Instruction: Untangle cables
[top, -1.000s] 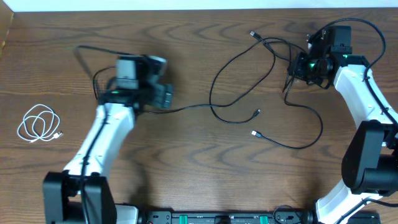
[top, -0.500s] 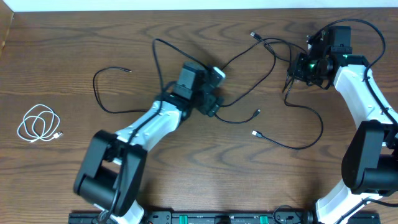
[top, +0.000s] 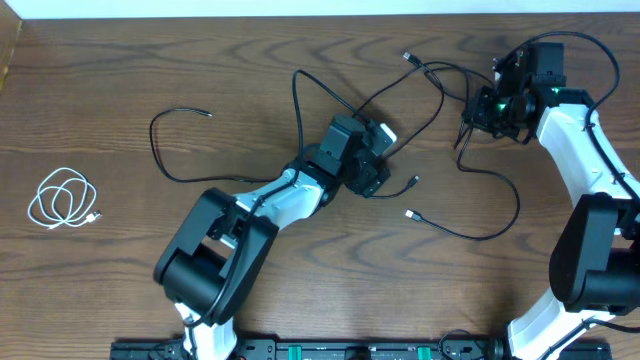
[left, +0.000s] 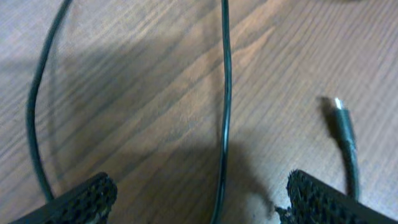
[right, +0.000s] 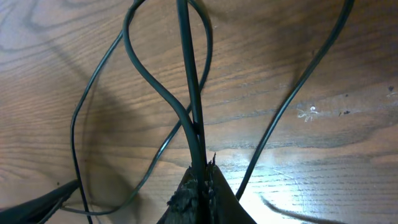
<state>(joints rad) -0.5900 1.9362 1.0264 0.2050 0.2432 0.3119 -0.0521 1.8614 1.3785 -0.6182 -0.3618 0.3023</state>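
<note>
Seemingly as an anchor, the right pincer (right: 200, 180) clamped the black cables (right: 188, 87); the left pincer (left: 199, 196) gaped empty astride one.

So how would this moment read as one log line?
left claw: open above black cable | right claw: shut on black cable strands | white cable: coiled far left, untouched

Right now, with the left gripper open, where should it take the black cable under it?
Take the straight run of the black cable lying flat between the fingers of the left gripper, coming straight down. It crosses the gap about midway, square to the closing line, so the pads should meet on it. The plug lies off to one side.
</note>
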